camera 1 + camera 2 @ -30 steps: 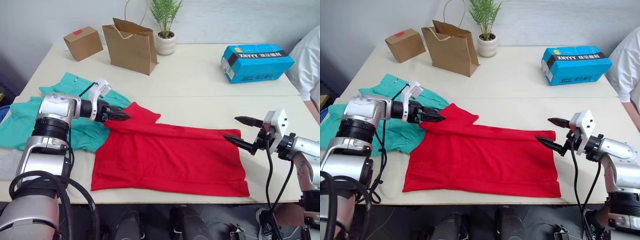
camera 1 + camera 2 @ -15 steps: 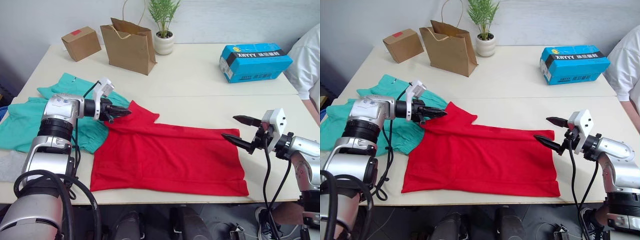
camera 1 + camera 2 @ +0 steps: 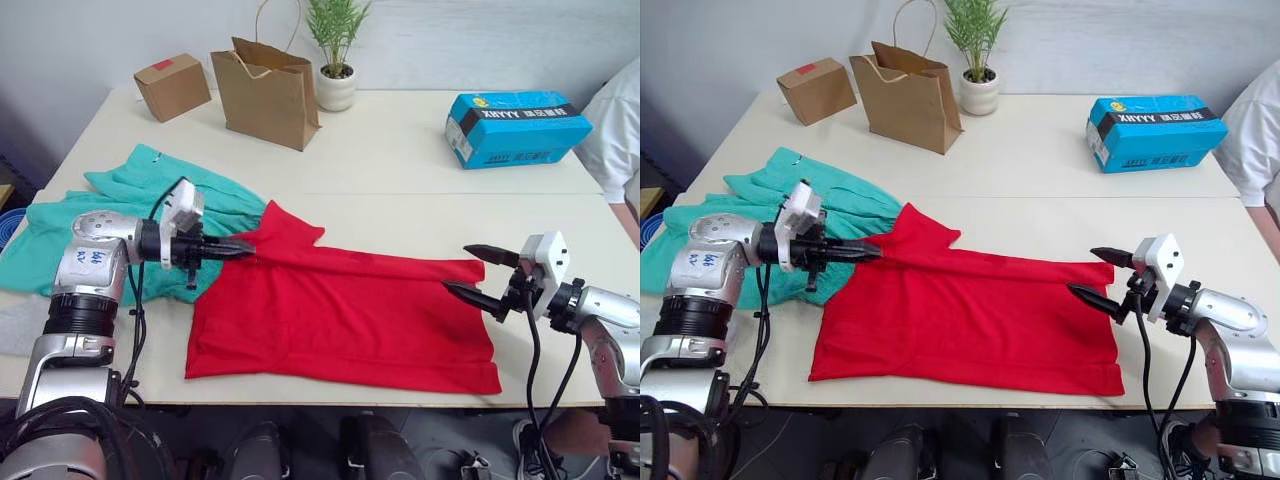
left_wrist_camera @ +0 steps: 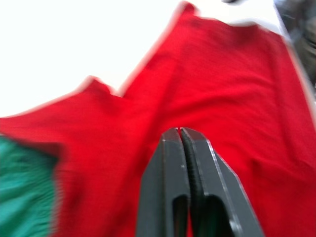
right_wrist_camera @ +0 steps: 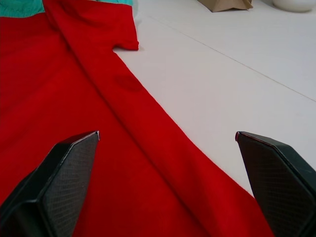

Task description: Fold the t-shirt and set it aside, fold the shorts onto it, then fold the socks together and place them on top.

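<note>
The red t-shirt lies spread flat across the front of the table, one sleeve pointing to the back left. My left gripper is shut, its tips held above the shirt's left edge just below that sleeve; the left wrist view has the closed fingers over red cloth. My right gripper is open at the shirt's right edge, one finger over the cloth and one over bare table. The teal shorts lie crumpled at the left, under my left arm. A light grey bit of the socks peeks out at the table's left edge.
At the back stand a cardboard box, a brown paper bag and a potted plant. A blue carton sits at the back right. A person in white is at the right edge.
My left gripper has risen slightly and come a little toward the table's front, closing at the shirt's left edge. The right gripper has sunk slightly lower and is still open.
</note>
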Robot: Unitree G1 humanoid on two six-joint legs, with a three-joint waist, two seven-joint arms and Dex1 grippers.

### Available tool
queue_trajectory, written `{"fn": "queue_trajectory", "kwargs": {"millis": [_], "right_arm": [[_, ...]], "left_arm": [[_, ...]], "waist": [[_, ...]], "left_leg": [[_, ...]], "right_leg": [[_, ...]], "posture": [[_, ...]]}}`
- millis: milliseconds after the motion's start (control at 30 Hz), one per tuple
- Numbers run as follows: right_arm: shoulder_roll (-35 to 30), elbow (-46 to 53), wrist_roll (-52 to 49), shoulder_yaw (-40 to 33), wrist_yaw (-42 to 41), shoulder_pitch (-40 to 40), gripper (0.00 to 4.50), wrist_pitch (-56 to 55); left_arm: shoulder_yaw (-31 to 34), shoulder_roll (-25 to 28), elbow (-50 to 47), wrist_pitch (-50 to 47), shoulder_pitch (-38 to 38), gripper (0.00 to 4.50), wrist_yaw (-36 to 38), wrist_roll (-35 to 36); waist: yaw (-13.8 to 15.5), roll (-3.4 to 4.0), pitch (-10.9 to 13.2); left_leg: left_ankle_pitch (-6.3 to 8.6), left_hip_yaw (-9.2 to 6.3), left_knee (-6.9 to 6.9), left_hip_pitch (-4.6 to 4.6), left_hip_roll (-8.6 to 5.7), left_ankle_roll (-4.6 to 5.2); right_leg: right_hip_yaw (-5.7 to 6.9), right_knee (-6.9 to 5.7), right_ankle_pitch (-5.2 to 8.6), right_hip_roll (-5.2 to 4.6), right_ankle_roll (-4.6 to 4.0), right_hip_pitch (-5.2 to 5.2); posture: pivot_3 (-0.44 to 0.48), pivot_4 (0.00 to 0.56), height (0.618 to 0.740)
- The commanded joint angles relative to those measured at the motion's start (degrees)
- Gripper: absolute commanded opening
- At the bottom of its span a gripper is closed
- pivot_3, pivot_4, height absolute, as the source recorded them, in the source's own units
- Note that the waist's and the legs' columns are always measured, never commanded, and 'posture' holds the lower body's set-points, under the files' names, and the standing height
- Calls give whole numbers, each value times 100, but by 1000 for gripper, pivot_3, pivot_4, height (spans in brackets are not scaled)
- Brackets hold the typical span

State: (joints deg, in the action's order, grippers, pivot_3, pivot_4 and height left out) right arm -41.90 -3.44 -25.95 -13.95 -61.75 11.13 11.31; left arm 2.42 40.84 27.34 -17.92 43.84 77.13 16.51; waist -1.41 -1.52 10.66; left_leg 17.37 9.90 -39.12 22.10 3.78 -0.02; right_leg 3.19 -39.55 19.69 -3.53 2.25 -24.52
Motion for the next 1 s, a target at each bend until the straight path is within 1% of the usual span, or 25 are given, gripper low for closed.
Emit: {"fn": "queue_trajectory", "kwargs": {"millis": [33, 67, 100, 233, 300, 367, 500, 600, 800, 867, 933, 1000], "right_arm": [[-30, 214, -136, -156, 17, -44, 4500, -11], [-30, 232, -147, -148, 14, -44, 4500, -6], [-21, 261, -160, -127, 10, -19, 4500, -4], [11, 315, -174, -25, -41, 118, 4500, -33], [32, 323, -165, 40, -72, 230, 4500, -75], [44, 352, -184, 60, -95, 299, 4500, -89], [50, 475, -204, 92, -104, 321, 4500, -65], [68, 562, -212, 122, -66, 305, 4500, -44], [114, 573, -195, 122, -29, 290, 4500, -63], [124, 562, -187, 125, -23, 276, 4500, -82], [130, 551, -180, 122, -26, 262, 4500, -100], [136, 543, -179, 106, -26, 245, 4500, -112]], "left_arm": [[188, 97, -42, -116, 239, 1170, -614, -117], [135, 113, -14, -198, 280, 1489, -654, -153], [-31, 155, 65, -344, 351, 1789, -798, -351], [-356, 37, 462, -586, 637, 3010, -1024, -647], [-595, -97, 847, -723, 884, 3010, -1238, -905], [-696, -231, 1104, -809, 1073, 3010, -1344, -1017], [-825, -369, 1367, -761, 1257, 3010, -1377, -1161], [-852, -453, 1280, -828, 1274, 2436, -1173, -1098], [-897, -494, 1339, -628, 1317, 549, -1086, -1157], [-863, -482, 1302, -620, 1286, 47, -949, -1079], [-824, -422, 1256, -618, 1230, 47, -767, -1006], [-727, -356, 1200, -378, 1129, 47, -535, -897]], "waist": [[-8, 0, 0], [-10, 0, 0], [-11, 0, 0], [-23, 0, 0], [-16, 0, 0], [-15, 0, 0], [-12, -1, 0], [-13, -1, 0], [-19, -1, 0], [-17, -1, 0], [-16, -1, 0], [-16, -1, 0]], "left_leg": [[0, 0, 2, 0, 0, 0], [0, 0, 3, 0, 0, 0], [0, 1, 3, 0, 0, 0], [0, 3, 4, -1, 1, -1], [0, 3, 3, -1, 2, -1], [0, 4, 2, 0, 1, -1], [1, 4, 5, 2, 0, -1], [1, 4, 5, 2, 1, -2], [1, 5, 4, 2, 2, -2], [1, 4, 4, 2, 2, -2], [1, 5, 4, 2, 1, -2], [1, 5, 4, 2, 1, -2]], "right_leg": [[0, 0, 0, 0, 0, 0], [0, 1, 0, 1, 0, -1], [0, 1, 0, 0, 0, -1], [1, 1, 0, 3, 0, -1], [1, 1, 0, 5, 0, -2], [2, 2, 0, 5, 0, -2], [2, 5, 0, 4, 0, -4], [3, 5, 0, 3, 0, -5], [3, 3, 0, 4, 0, -5], [3, 3, 0, 3, 0, -5], [3, 4, 0, 3, 0, -5], [3, 4, 0, 3, 0, -5]], "posture": [[0, 150, 740], [0, 150, 740], [0, 150, 740], [0, 150, 740], [0, 150, 740], [0, 150, 740], [0, 150, 740], [0, 150, 740], [0, 150, 740], [0, 150, 740], [0, 150, 740], [0, 150, 740]]}}
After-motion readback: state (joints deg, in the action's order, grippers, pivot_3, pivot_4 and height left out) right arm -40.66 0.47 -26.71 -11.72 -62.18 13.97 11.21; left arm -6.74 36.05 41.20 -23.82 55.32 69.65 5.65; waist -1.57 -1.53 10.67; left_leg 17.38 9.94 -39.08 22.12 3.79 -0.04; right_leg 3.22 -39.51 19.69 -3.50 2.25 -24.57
